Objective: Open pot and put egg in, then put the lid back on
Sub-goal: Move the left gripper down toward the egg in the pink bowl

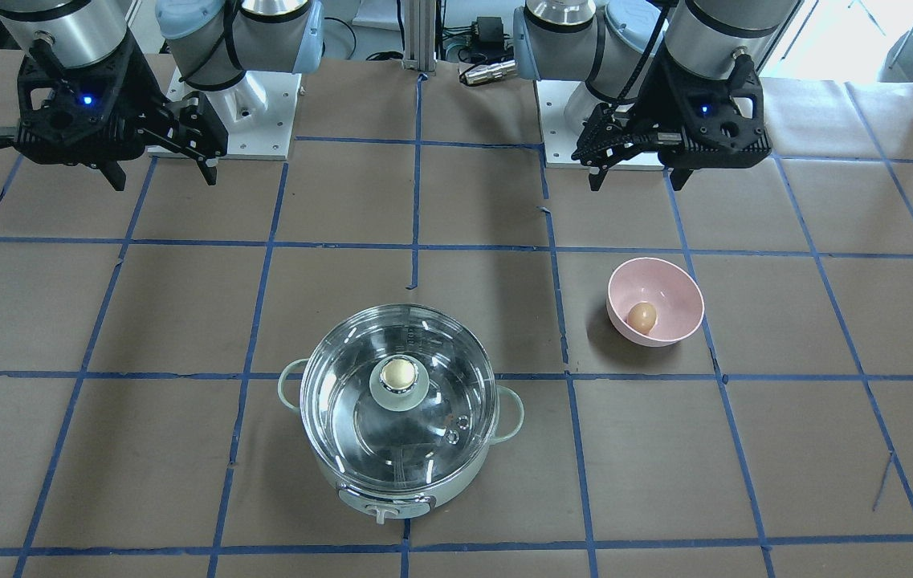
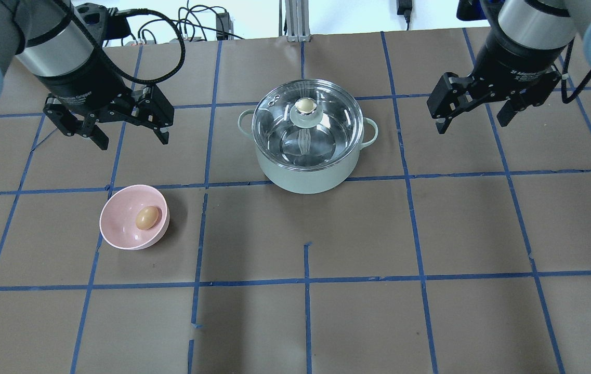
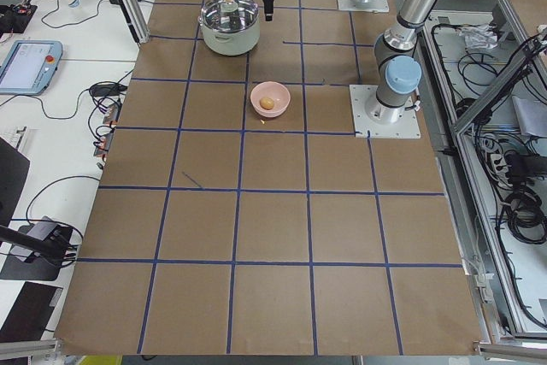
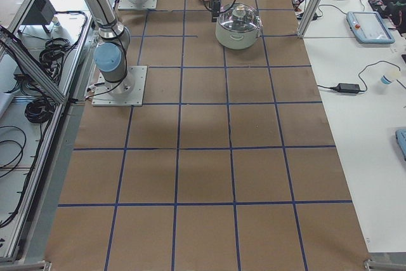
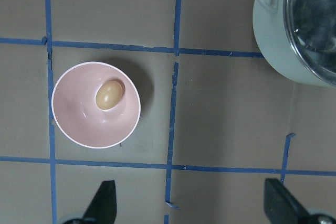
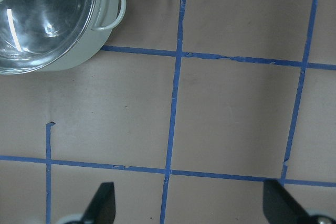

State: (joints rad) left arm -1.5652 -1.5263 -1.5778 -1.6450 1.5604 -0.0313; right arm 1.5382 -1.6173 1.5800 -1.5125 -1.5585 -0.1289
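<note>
Pot (image 2: 305, 179) stands on the table (image 2: 430, 311), on the far side from the robot. The glass lid (image 2: 307, 122) sits flat on top of it, so the pot is not open yet. The egg (image 2: 147, 217) lies in the pink bowl (image 2: 113, 228), well apart from the pot, on the robot's left. The left gripper (image 2: 133, 139) hangs up in the air near the bowl. The right gripper (image 2: 472, 123) hangs on the other side of the pot. Both have their fingers spread wide and hold nothing. The first job looks like taking the lid off. To do it well, a gripper should come straight down over the round knob (image 2: 305, 105), pinch it in the middle, and lift straight up. The knob looks small and smooth, so a crooked pinch could slip.
</note>
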